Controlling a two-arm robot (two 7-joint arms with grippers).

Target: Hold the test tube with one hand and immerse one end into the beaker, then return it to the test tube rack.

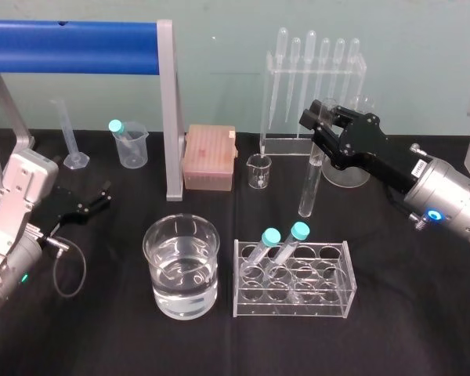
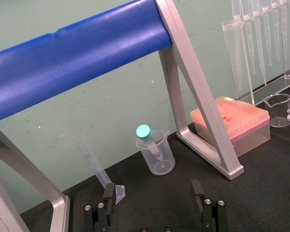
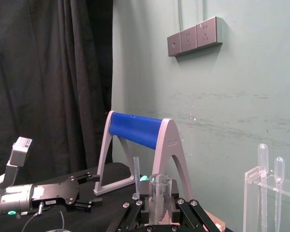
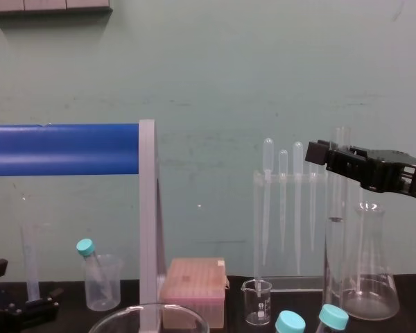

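The test tube (image 1: 308, 186) was clamped upright in the right gripper (image 1: 319, 119) jaws, its lower end left free for the beaker (image 1: 150, 243); the left gripper (image 1: 94, 202) was parked, jaws apart.

Right gripper (image 1: 323, 119) has its fingers (image 1: 329, 106) clamped near the top of the test tube (image 1: 309, 184), which I see hanging nearly upright behind the test tube rack (image 1: 294, 301). Beaker (image 1: 182, 266), part-filled with clear liquid, stands just left of the rack. Left gripper (image 1: 92, 200) sits idle, far left on the desk (image 1: 407, 313).

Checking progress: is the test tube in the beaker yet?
No, the right gripper holds the test tube upright, well apart from the beaker.
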